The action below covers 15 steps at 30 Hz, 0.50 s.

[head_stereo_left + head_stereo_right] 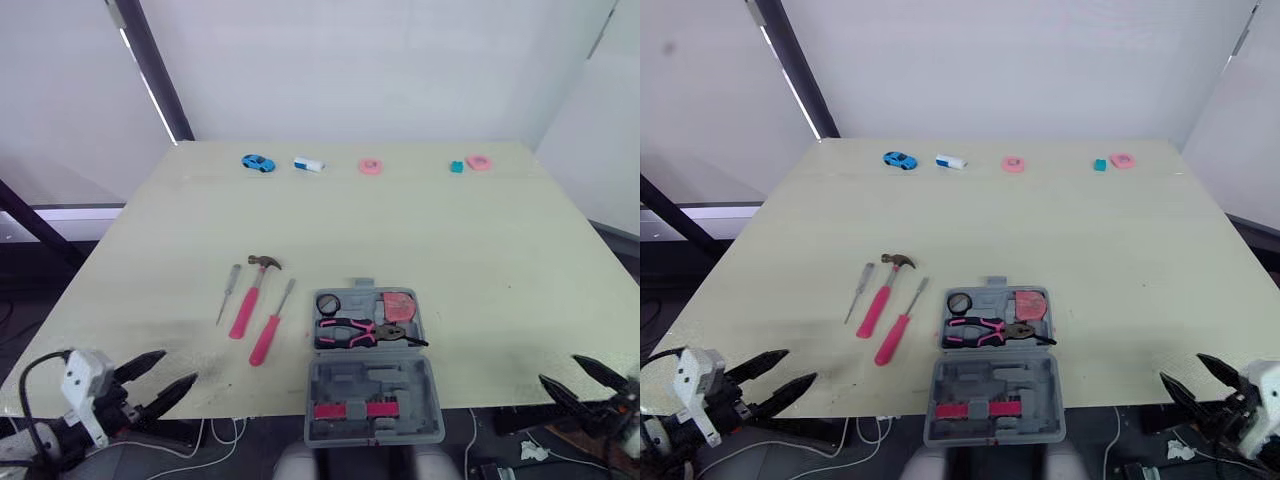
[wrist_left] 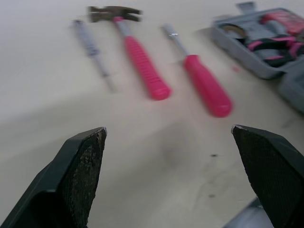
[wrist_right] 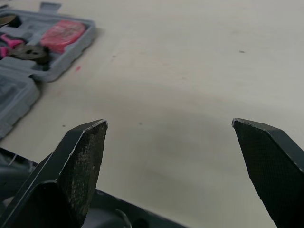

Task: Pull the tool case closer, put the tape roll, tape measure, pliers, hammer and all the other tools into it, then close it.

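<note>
The grey tool case (image 1: 422,322) lies open at the table's front middle, its lid (image 1: 375,385) towards the front edge. Its tray holds a black tape roll (image 1: 328,302), a red tape measure (image 1: 398,305) and pink-and-black pliers (image 1: 360,333). To its left on the table lie a pink-handled hammer (image 1: 250,295), a pink-handled screwdriver (image 1: 270,330) and a thin grey screwdriver (image 1: 229,292). My left gripper (image 1: 178,367) is open at the front left edge, short of the tools (image 2: 137,57). My right gripper (image 1: 558,368) is open at the front right edge, well right of the case (image 3: 57,57).
Along the table's far edge sit a blue toy car (image 1: 258,162), a white-and-blue block (image 1: 309,165), two pink rings (image 1: 370,166) (image 1: 479,162) and a small teal block (image 1: 456,167). Bare tabletop stretches between them and the tools. Cables lie on the floor below the front edge.
</note>
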### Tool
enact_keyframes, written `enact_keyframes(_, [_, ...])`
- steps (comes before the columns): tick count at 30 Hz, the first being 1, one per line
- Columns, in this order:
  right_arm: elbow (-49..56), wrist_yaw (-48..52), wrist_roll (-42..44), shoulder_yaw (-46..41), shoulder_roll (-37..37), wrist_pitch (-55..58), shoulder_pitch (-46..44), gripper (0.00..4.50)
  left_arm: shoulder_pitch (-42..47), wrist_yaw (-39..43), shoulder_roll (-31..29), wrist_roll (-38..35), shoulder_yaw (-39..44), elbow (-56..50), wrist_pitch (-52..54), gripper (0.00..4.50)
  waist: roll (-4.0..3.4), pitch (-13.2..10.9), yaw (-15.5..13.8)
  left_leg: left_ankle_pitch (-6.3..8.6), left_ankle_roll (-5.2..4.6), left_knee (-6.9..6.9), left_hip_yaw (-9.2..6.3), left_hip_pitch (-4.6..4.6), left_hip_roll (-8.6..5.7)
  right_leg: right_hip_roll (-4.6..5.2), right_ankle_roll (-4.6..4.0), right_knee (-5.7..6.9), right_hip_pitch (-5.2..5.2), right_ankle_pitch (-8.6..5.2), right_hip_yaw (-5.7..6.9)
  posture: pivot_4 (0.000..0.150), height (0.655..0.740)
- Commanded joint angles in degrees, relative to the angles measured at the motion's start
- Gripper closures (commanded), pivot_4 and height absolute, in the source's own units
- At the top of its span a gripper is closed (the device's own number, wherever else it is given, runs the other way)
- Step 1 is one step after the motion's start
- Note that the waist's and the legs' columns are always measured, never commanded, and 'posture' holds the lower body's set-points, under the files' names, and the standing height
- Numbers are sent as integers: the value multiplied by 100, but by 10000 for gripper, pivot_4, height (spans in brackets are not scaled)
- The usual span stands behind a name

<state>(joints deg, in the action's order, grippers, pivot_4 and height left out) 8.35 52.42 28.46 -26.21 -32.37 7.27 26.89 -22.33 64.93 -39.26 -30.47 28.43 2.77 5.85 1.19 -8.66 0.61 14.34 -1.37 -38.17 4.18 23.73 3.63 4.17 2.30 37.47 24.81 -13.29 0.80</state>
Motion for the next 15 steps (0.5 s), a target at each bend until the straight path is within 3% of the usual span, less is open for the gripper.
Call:
enact_keyframes(1, [335,-17,-322,410,-355,133,-380,828,170,245,-211,141,-476,-541,10,0,-3,-4,-3,0,-1,0,0,1,-2,-5,0,0,0,0,1,1500,7395])
enact_keyframes(5, [264,146,-707,1060,-694,190,-902,828,723,410,-365,270,-1072,-669,124,0,0,-2,-34,-14,-23,-5,-1,1,-14,-23,1,4,-3,1,3,1500,7395])
enact_keyframes(7, [123,290,-855,1418,-811,209,-1200,0,993,507,-411,325,-1367,-683,190,5428,1,-1,-42,-18,-30,-5,-4,2,-32,-27,-1,4,-4,2,4,1500,7395])
enact_keyframes(10, [-95,388,-947,1789,-844,284,-1655,8083,1345,611,-476,374,-1678,-614,289,17383,2,-2,-48,-18,-32,-4,-2,7,-37,-29,-22,3,-8,14,2,1500,7395])
enact_keyframes(12, [-278,526,-1100,2083,-893,258,-1951,16431,1593,723,-543,450,-1891,-494,358,25388,5,-5,-43,-18,-34,-4,-1,8,-38,-32,-22,3,-8,15,1,1500,7395])
enact_keyframes(13, [-379,590,-1164,2240,-888,258,-2125,26430,1731,816,-587,477,-2023,-424,433,34875,5,-5,-43,-18,-34,-5,0,8,-38,-40,-21,4,-9,14,0,1500,7395])
enact_keyframes(15, [-528,676,-1260,2481,-867,263,-2390,30180,1956,950,-639,517,-2212,-295,561,38118,6,-4,-43,-18,-34,-4,0,7,-38,-43,-22,5,-9,14,1,1500,7395])
